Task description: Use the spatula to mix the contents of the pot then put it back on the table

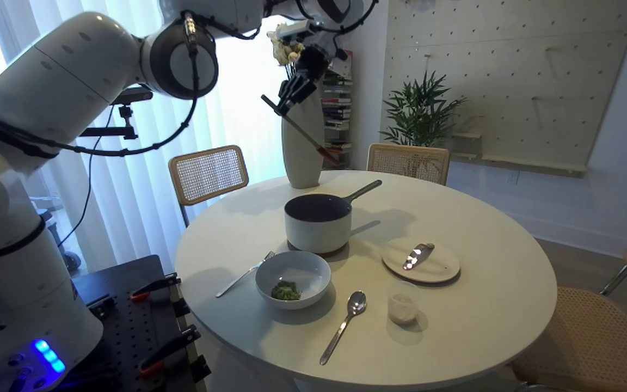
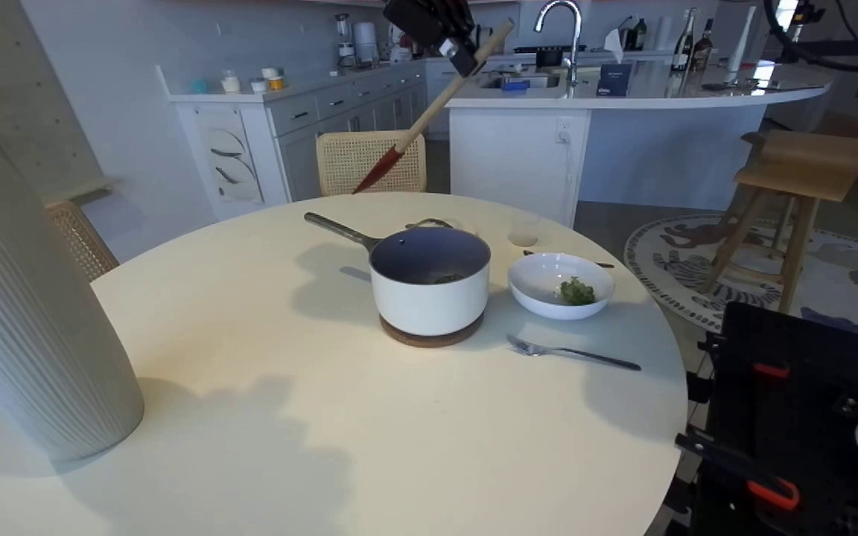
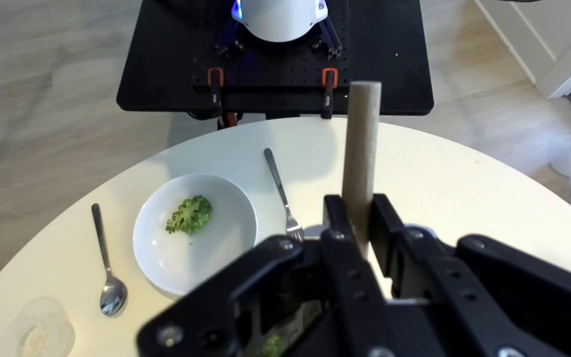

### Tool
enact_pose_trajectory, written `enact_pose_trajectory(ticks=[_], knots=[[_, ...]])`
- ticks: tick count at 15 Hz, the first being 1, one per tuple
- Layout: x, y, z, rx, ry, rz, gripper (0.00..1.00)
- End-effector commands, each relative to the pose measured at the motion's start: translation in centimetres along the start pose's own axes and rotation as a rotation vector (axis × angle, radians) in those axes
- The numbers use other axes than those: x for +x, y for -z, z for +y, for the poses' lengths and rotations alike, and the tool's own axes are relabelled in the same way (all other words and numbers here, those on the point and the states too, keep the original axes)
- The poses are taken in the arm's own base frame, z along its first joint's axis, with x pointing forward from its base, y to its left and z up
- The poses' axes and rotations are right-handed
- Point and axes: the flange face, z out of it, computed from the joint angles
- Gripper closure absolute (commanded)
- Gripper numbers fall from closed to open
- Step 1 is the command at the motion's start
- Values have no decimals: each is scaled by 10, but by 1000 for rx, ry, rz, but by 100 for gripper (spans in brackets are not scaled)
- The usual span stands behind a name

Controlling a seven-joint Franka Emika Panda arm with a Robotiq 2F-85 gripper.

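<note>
The spatula [image 2: 433,112] hangs tilted aloft, red blade downward, apart from the pot [image 2: 429,307]; the gripper [image 3: 357,210] pinches its wooden handle. The pot, white outside, dark within, stands on a brown trivet [image 2: 431,341], well in from the edge of the table [image 1: 493,239]. Near it, toward the edge by the robot's base [image 3: 278,20], are a fork [image 3: 280,188] and a white bowl [image 3: 216,258] holding broccoli [image 3: 190,214]. Across the bowl from the fork are a spoon [image 1: 349,320], a clear cup [image 1: 402,311] and a plate [image 1: 444,269] bearing a shiny utensil [image 1: 414,258]. A tall vase [image 2: 42,350] stands near the opposite edge.

Spatula handle [image 3: 361,153] (pale wood) in tool [image 3: 357,215]
</note>
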Motion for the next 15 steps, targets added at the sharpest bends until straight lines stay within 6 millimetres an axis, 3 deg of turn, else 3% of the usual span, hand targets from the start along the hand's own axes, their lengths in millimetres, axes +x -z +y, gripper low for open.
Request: enact_pose_trajectory(ticks=[1,7,15], knots=[[-45,29,-20,-34,16,101,96],[-104,52,-70,-28,52,200,96],[-164,49,-141,-47,72,196,96]])
